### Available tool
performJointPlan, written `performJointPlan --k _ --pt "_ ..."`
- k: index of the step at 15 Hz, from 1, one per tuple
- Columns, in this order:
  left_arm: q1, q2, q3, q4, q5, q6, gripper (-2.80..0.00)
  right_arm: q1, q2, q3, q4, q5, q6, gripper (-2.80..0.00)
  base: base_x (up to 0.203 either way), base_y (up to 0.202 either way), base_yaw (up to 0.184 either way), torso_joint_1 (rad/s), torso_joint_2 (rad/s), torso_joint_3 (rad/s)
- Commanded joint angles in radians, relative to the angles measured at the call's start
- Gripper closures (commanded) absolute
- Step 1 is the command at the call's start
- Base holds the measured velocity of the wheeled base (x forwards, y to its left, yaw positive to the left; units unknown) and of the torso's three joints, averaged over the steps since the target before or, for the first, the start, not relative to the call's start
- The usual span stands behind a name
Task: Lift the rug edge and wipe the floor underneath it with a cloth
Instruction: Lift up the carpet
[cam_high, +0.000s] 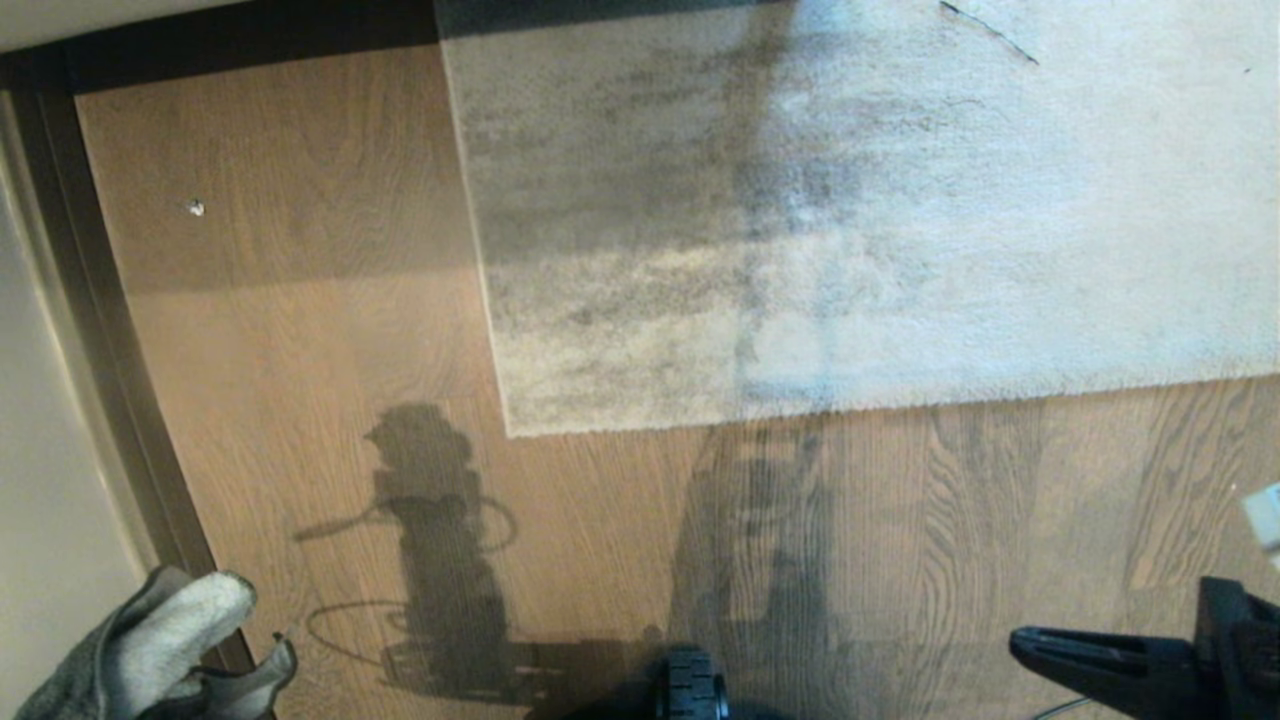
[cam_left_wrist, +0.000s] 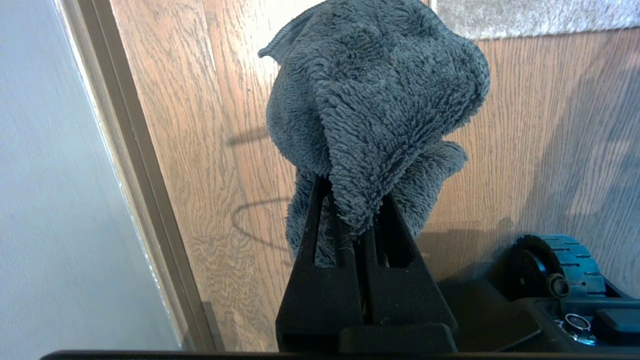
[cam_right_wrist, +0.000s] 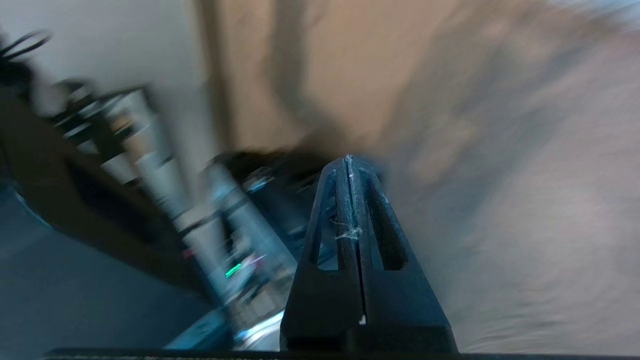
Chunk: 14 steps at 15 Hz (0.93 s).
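Grey, fuzzy cloth (cam_left_wrist: 370, 100) is bunched and clamped in the closed left pincer (cam_left_wrist: 350, 200) near the floor's (cam_high: 300, 330) left skirting. Pale mottled rug edge (cam_high: 800, 410) lies flat ahead. The right pincer (cam_right_wrist: 348, 162) is closed, empty.

The right gripper (cam_right_wrist: 348, 162) has its black fingers (cam_right_wrist: 332, 225) pressed together, above the blurred brown floor (cam_right_wrist: 500, 165)
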Motion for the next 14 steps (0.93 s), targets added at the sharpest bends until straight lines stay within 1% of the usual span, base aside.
performJointPlan --k 1,2,3,5,6,7,8,9,11,13,14 --pt "0.0 0.0 0.0 0.0 0.0 -0.001 0.0 0.066 0.17 -0.054 0.005 0.002 0.041 0.0 0.0 0.0 0.0 0.0 0.0 0.0" --pt "0.0 0.0 0.0 0.0 -0.001 -0.001 0.0 0.098 0.222 -0.091 0.016 -0.016 0.074 0.0 0.0 0.0 0.0 0.0 0.0 0.0" --pt "0.0 0.0 -0.001 0.0 0.001 0.0 0.0 0.141 0.27 -0.122 0.043 -0.06 0.093 0.0 0.0 0.0 0.0 0.0 0.0 0.0" --pt "0.0 0.0 0.0 0.0 -0.001 -0.001 0.0 0.225 0.388 -0.17 0.086 -0.179 0.125 0.0 0.0 0.0 0.0 0.0 0.0 0.0" --pt "0.0 0.0 0.0 0.0 0.0 -0.001 0.0 0.273 0.452 -0.2 0.094 -0.253 0.152 0.0 0.0 0.0 0.0 0.0 0.0 0.0" --pt "0.0 0.0 -0.001 0.0 -0.001 0.0 0.0 0.322 0.521 -0.243 0.1 -0.336 0.204 0.0 0.0 0.0 0.0 0.0 0.0 0.0" --pt "0.0 0.0 0.0 0.0 -0.001 -0.001 0.0 0.368 0.602 -0.318 0.111 -0.424 0.286 0.0 0.0 0.0 0.0 0.0 0.0 0.0" --pt "0.0 0.0 0.0 0.0 -0.001 -0.001 0.0 0.407 0.679 -0.42 0.129 -0.513 0.381 0.0 0.0 0.0 0.0 0.0 0.0 0.0" --pt "0.0 0.0 0.0 0.0 0.0 -0.001 0.0 0.477 0.807 -0.633 0.213 -0.682 0.595 0.0 0.0 0.0 0.0 0.0 0.0 0.0" --pt "0.0 0.0 -0.001 0.0 0.0 -0.001 0.0 0.528 0.92 -0.819 0.333 -0.803 0.824 0.0 0.0 0.0 0.0 0.0 0.0 0.0" --pt "0.0 0.0 0.0 0.0 0.0 -0.001 0.0 0.551 0.976 -0.879 0.394 -0.866 0.944 0.0 0.0 0.0 0.0 0.0 0.0 0.0"
